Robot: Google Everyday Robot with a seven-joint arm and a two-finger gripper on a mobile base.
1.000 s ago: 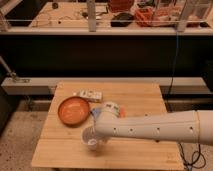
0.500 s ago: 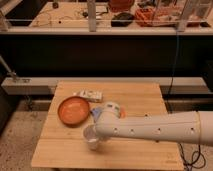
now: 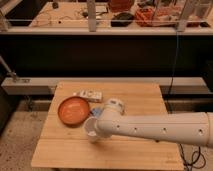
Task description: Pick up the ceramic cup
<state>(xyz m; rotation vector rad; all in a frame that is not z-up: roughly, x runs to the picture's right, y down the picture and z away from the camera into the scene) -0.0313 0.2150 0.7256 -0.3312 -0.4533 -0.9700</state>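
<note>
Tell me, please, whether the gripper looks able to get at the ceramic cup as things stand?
Probably yes: the gripper is already right at the ceramic cup, just beside the orange dish on the wooden table, with nothing between them.

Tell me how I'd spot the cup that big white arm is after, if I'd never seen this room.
Find the wooden table in the middle of the floor, then the orange dish on its left side. Just right of the dish's near edge, where the arm's claw ends, sits the cup. It is small, white and round, far narrower than the dish.
</note>
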